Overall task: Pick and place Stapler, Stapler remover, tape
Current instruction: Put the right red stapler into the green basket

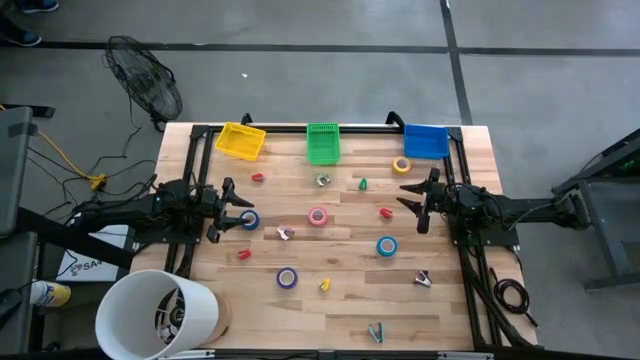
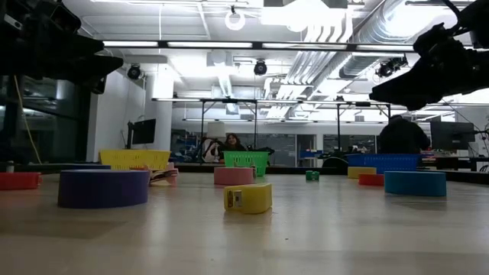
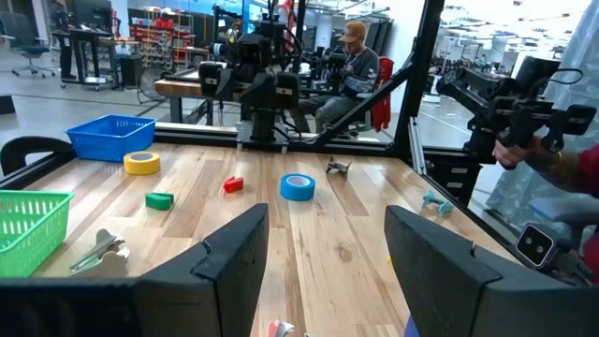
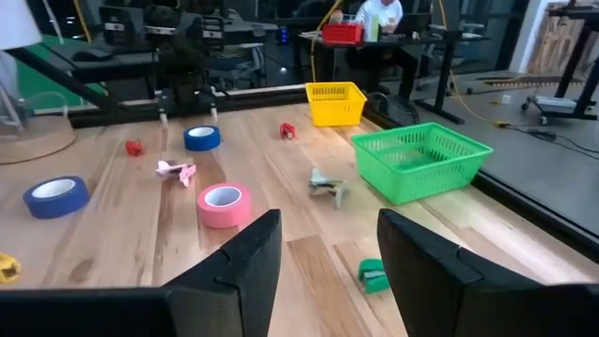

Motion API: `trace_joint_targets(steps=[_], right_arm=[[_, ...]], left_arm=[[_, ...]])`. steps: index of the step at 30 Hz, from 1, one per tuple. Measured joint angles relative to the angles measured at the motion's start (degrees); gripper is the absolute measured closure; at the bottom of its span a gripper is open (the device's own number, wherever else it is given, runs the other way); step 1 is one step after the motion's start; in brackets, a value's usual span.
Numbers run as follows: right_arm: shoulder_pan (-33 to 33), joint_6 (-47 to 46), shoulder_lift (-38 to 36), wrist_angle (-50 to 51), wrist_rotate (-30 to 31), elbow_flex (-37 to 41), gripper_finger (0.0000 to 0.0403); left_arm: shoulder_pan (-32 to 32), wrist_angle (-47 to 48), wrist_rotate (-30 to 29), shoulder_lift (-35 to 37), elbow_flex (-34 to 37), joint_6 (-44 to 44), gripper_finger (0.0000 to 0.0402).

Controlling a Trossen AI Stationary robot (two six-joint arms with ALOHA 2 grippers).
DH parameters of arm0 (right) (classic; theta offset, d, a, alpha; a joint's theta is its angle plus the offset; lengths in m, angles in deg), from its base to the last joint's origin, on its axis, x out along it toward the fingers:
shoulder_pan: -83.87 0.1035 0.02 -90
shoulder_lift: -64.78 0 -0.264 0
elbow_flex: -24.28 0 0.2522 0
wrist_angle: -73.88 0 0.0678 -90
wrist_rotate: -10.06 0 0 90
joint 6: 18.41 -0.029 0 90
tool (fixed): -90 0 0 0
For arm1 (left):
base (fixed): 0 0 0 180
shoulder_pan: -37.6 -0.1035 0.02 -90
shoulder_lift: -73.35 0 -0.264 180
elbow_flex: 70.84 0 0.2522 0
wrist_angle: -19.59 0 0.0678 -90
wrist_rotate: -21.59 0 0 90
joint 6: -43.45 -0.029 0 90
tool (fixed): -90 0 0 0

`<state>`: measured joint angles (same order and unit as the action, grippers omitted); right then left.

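Both arms hover over a table of scattered items, nothing picked up.

Nearest the front edge lie a teal staple remover (image 1: 375,332) and a metal one (image 1: 423,278), then the purple tape roll (image 1: 287,278) and a small yellow stapler (image 1: 325,285). Mid-table, the light blue tape (image 1: 387,245) and pink tape (image 1: 318,216) sit well apart. The left gripper (image 1: 238,208), fingers spread and empty, hangs just beside the dark blue tape (image 1: 250,220), likely lined up for it. The right gripper (image 1: 415,203), also parted and empty, waits near the yellow tape (image 1: 401,165). Farthest stand the yellow basket (image 1: 240,141), green basket (image 1: 323,143) and blue basket (image 1: 426,141), apparently the sorting targets.
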<state>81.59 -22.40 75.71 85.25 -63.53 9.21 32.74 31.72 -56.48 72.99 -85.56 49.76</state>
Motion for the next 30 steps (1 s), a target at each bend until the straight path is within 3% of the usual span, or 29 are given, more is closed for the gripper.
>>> trace_joint_targets(steps=[8, 22, 30], right_arm=[[0.0, -0.6, 4.8, 0.1, 2.6, -0.1, 0.0233], [0.0, -9.9, 25.3, 2.2, 0.3, -5.4, 0.0233], [0.0, -10.8, 32.6, 1.1, -1.7, -5.5, 0.0233]], left_arm=[[0.0, 0.0, 0.0, 0.0, 0.0, 0.0, 0.019], [0.0, 0.0, 0.0, 0.0, 0.0, 0.0, 0.019], [0.0, 0.0, 0.0, 0.0, 0.0, 0.0, 0.019]])
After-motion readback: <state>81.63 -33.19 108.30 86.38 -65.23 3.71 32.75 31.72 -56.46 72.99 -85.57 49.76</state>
